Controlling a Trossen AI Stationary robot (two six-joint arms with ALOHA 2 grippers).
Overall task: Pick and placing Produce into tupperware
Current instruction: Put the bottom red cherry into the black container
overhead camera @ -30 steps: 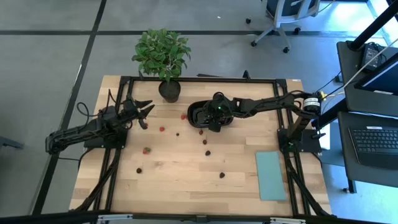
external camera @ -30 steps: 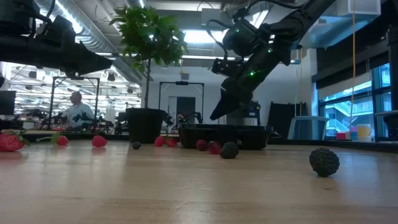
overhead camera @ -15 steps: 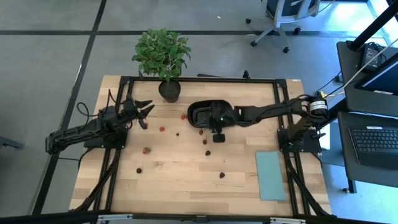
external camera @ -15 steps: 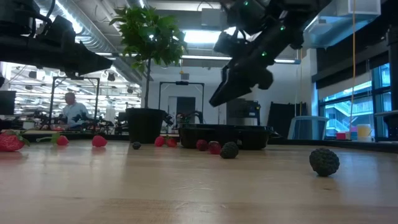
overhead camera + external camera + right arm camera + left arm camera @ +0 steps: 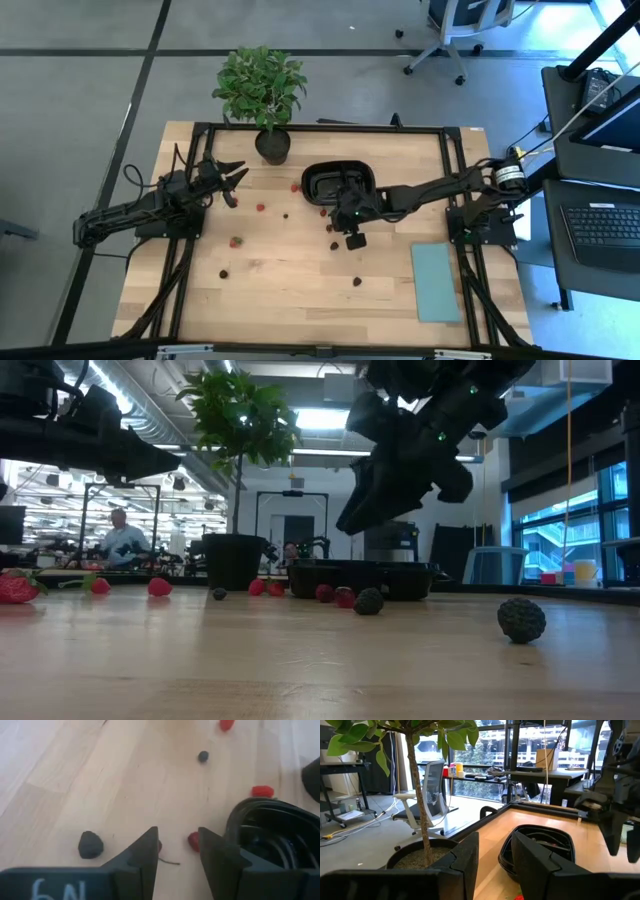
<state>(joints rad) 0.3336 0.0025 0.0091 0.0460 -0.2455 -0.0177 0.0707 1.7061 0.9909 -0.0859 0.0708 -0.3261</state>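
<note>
Right tool (image 5: pixel 353 238) swings off the black tray (image 5: pixel 325 178) toward loose berries (image 5: pixel 90 844) on the desk, fingers parted and empty, hunting the next piece; left tool (image 5: pixel 237 180) idles, parted.

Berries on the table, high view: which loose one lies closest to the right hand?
The dark berry lying just left of the right hand, below the black tray. The other loose berries sit farther left or nearer the front edge.

Grey floor (image 5: pixel 80 120) marked with dark lines spreads around the pale wooden table (image 5: pixel 290 290), and a white office chair (image 5: pixel 432 785) stands by tall windows (image 5: pixel 485 750) full of daylight. Off to one side, a dark desk (image 5: pixel 600 200) carries a laptop (image 5: pixel 605 232). Bright ceiling lights (image 5: pixel 325 420) glow overhead, and a person (image 5: pixel 120 540) sits far back.
</note>
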